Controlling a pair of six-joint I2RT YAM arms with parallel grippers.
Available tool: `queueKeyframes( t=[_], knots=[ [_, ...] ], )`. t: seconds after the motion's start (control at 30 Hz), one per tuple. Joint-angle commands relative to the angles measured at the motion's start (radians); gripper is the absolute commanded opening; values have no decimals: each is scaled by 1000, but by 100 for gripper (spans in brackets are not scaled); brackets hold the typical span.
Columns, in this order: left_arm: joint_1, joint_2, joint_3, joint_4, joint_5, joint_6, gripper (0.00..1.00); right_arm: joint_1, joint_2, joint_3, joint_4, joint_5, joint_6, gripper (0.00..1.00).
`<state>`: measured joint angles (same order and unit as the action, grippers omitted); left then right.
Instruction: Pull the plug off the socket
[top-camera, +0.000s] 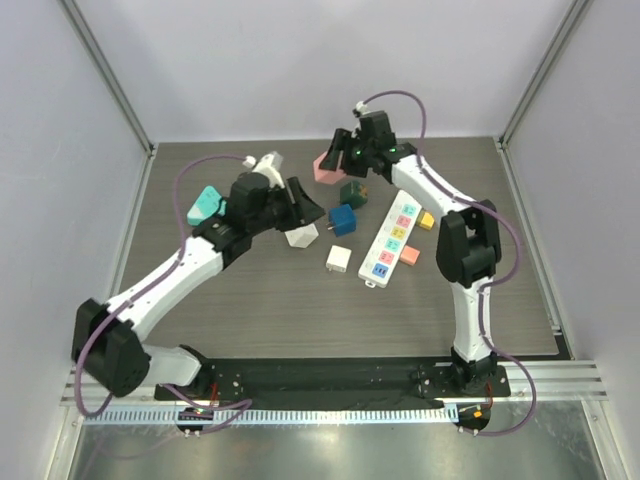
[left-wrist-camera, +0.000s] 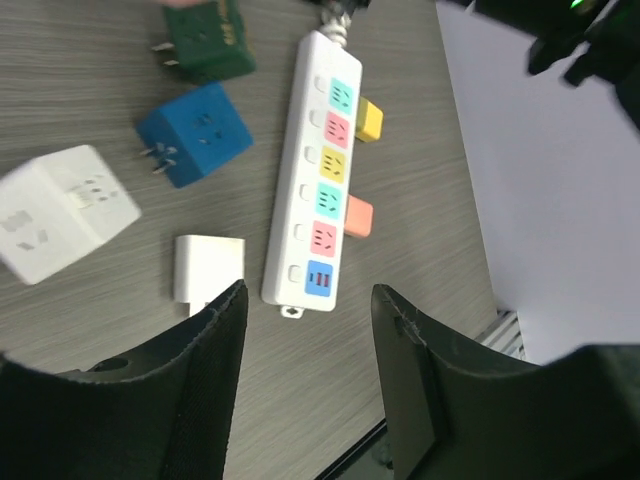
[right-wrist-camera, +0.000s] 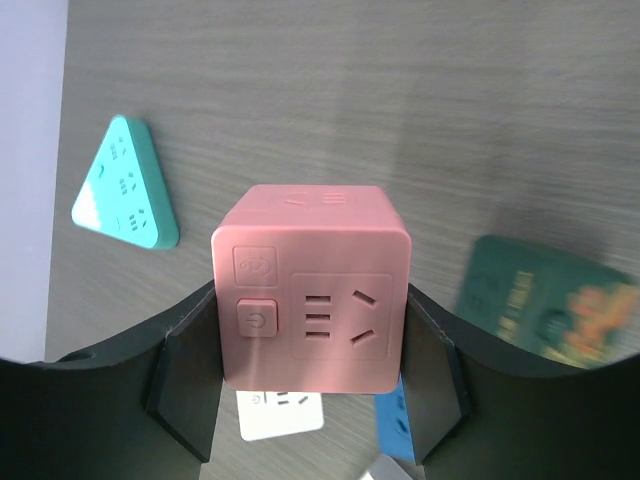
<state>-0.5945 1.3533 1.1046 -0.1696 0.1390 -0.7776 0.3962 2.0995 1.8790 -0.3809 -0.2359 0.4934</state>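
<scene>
The white power strip (top-camera: 391, 240) (left-wrist-camera: 318, 170), the socket, lies on the dark table right of centre. A yellow plug (left-wrist-camera: 369, 120) and a salmon plug (left-wrist-camera: 358, 216) sit against its right side. My right gripper (top-camera: 340, 160) (right-wrist-camera: 310, 340) is shut on a pink cube plug (top-camera: 328, 167) (right-wrist-camera: 312, 285), held in the air above the table's far middle, apart from the strip. My left gripper (top-camera: 305, 205) (left-wrist-camera: 310, 300) hangs open and holds nothing, above the table left of the strip.
Loose adapters lie left of the strip: a green cube (top-camera: 352, 193), a blue cube (top-camera: 343, 220), a white cube (top-camera: 301, 236) and a flat white plug (top-camera: 339, 258). A teal triangular adapter (top-camera: 204, 205) (right-wrist-camera: 124, 185) lies at the far left. Grey walls enclose the table.
</scene>
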Motion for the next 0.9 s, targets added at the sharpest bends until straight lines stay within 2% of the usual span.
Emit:
queueKeyframes(
  t=[0.0,0.23,0.37,0.47,0.5,0.57,0.6,0.7,0.87],
  knots=[
    [53,-97,-83,-34,-18,14,55,33,60,63,83,-71,66,1],
    [67,-273,-207,-64,-56,9,61,66,215,81,191,-249,204,3],
    [68,-325,-253,-57,-35,-32,61,75,234,69,200,-246,200,13],
    [68,-348,-273,-50,-6,-57,63,76,234,60,194,-243,182,30],
    [68,-350,-276,-47,4,-60,65,76,232,57,189,-237,174,42],
    [68,-349,-279,-41,34,-60,68,76,225,58,154,-217,142,58],
    [68,-339,-275,-45,45,-52,69,78,214,63,140,-206,129,71],
    [67,-316,-279,-44,66,-42,68,78,202,101,76,-169,73,87],
    [61,-273,-285,-16,100,-28,67,78,171,186,-64,-91,-1,89]
  ],
)
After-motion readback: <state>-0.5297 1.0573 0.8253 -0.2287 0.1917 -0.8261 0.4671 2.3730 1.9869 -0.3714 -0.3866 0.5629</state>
